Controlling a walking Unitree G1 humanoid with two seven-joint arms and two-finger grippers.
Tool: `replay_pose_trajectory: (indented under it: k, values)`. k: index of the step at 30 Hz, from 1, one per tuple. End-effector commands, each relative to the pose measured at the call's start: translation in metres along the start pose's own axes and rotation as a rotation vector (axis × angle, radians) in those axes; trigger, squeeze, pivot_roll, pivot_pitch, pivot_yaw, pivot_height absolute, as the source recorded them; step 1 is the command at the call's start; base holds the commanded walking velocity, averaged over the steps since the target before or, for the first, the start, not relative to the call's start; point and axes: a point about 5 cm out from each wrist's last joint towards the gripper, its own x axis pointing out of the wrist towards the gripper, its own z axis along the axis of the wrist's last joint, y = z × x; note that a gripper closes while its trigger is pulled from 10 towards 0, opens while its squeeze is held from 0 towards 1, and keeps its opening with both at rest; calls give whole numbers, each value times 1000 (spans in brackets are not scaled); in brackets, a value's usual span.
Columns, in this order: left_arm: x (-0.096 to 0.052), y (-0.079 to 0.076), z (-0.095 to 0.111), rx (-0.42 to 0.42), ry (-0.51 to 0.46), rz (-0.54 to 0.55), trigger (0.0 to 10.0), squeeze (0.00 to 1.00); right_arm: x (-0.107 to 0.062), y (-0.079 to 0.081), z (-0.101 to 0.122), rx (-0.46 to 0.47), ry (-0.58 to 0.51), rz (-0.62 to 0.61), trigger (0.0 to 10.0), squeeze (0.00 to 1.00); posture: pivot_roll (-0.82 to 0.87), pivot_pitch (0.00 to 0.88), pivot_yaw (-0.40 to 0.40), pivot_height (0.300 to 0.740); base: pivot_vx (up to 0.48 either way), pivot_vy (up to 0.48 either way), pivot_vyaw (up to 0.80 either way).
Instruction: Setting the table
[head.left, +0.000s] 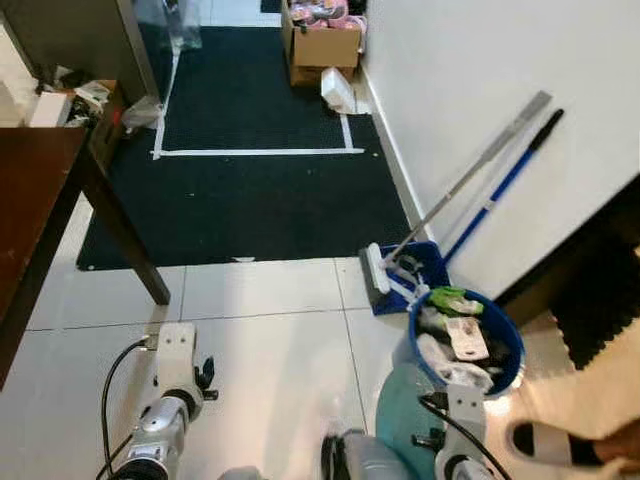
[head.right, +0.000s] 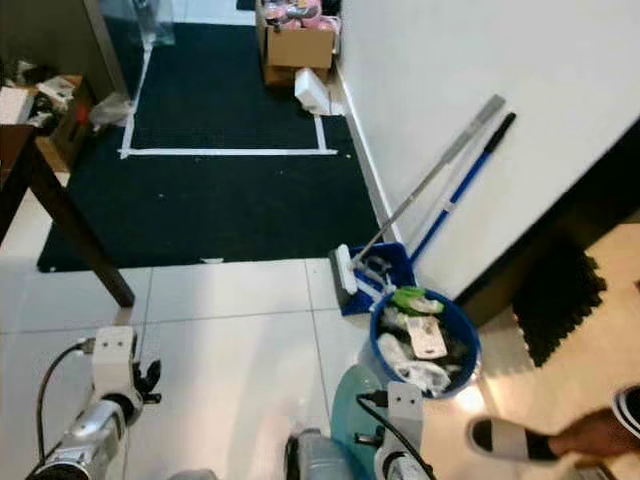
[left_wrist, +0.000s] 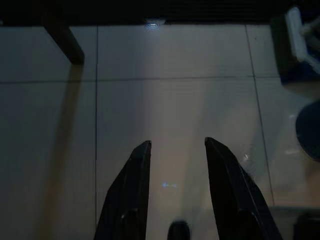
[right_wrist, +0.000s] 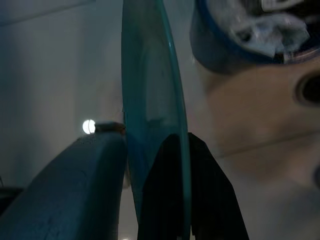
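Home interior: tiled floor (head.left: 260, 350), dark rug (head.left: 250, 190), wooden table (head.left: 40, 200), mop (head.left: 470, 190), slipper (head.left: 540, 440).

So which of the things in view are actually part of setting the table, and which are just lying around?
Part of the job:
- teal plate, clamped edge-on in the right end effector
- dark wooden table, at the robot's left
- left end effector, open over bare tile

Just lying about:
- blue bucket of clutter
- mop against the wall
- cardboard box
- black mat

Head cameras look down at floor tiles (head.left: 260, 340); wrist cameras hang nearer them.
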Motion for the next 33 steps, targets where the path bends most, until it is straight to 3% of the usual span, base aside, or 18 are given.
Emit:
replay_pose_trajectory:
  k: [1, 14, 33]
  values:
    - [-2, 0, -7, -3, 22, 0, 10000, 0, -1, -1, -4, 9, 12, -4, 10000, 0, 59, 79, 17, 740, 304, 0, 0]
    - [-2, -1, -7, -6, 23, 4, 10000, 0, -1, -3, -3, 4, 11, -5, 10000, 0, 53, 77, 14, 740, 295, 0, 0]
    - [-6, 10, -14, 36, 62, 76, 10000, 0, 0, -1, -2, 0, 9, -1, 10000, 0, 53, 77, 14, 740, 0, 0, 0]
